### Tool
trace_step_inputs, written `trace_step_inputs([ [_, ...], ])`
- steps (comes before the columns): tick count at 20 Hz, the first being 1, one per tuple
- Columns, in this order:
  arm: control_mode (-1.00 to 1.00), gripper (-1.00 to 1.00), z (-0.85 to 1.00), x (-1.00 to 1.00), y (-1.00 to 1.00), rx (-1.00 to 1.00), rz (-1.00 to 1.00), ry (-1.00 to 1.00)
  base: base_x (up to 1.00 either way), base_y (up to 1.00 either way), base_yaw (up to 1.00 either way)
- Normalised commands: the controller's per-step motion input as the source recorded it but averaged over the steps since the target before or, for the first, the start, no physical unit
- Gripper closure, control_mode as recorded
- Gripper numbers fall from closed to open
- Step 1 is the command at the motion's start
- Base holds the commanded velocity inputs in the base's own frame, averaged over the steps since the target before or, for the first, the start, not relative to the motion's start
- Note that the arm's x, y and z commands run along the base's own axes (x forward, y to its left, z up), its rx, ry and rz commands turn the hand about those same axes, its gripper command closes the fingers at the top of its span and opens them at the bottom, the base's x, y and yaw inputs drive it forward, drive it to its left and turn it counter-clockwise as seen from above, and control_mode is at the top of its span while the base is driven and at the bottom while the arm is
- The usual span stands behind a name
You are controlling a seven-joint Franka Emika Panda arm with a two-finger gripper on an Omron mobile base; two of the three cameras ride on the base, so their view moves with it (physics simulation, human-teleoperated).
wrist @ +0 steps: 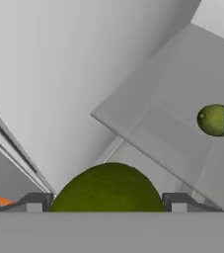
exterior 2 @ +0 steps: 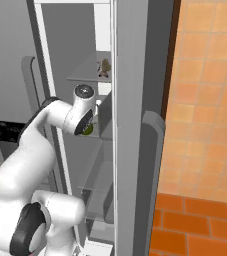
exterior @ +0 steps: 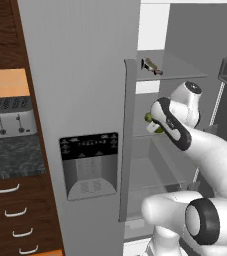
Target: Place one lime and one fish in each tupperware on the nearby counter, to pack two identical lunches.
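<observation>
Lime [wrist: 108,190] number one sits directly between the two fingertips of the pincer [wrist: 107,201], at 6 o'clock in the hand view. The jaws stand wide apart on either side of the fruit, one tip at its left and one at its right; whether the tips press on the skin cannot be told. The second lime [wrist: 216,119] lies well apart from the pincer, at about 3 o'clock in the same view, on a pale grey shelf [wrist: 177,123] inside the fridge.

In the left base view the white arm [exterior: 185,130] reaches into the open fridge, and a bit of green lime [exterior: 149,118] shows just beside the wrist, at 9 o'clock from it. One fish [exterior: 152,66] lies on the glass shelf [exterior: 182,70] above, at about 12 o'clock from the hand. At 9 o'clock of this picture, a silver toaster [exterior: 11,116] stands on the dark speckled desk [exterior: 12,160].
</observation>
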Motion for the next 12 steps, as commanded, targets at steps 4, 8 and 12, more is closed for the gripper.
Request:
trace_step_inputs([
  [4,-1.0,1.0,0.66,-0.61,0.0,-0.04,-0.08,0.25,0.0,0.0,0.0],
  [8,-1.0,1.0,0.42,-0.83,0.0,-0.05,-0.1,0.16,0.0,0.0,0.0],
  [12,-1.0,1.0,0.25,-0.84,0.03,-0.05,-0.14,0.08,0.0,0.0,0.0],
])
